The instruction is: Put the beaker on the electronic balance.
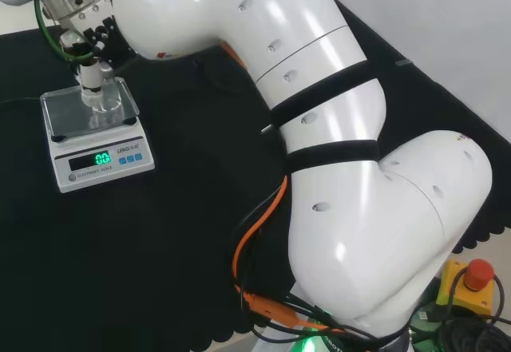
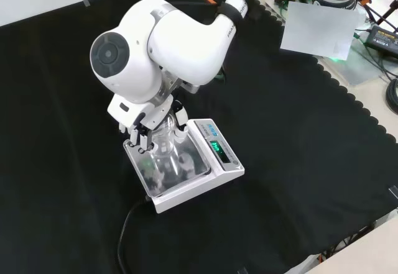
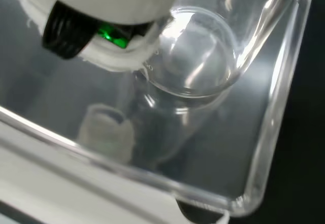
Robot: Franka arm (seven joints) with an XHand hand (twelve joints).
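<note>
Though half hidden by the robot hand, beaker on balance.

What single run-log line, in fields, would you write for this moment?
step: placing | hand: curled round beaker | beaker: upright on electronic balance pan | release: not yet done | cloth: black

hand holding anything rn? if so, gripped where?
Yes: the hand has its fingers curled round the clear beaker, gripping its upper wall near the rim. The beaker stands over the pan of the electronic balance.
</note>
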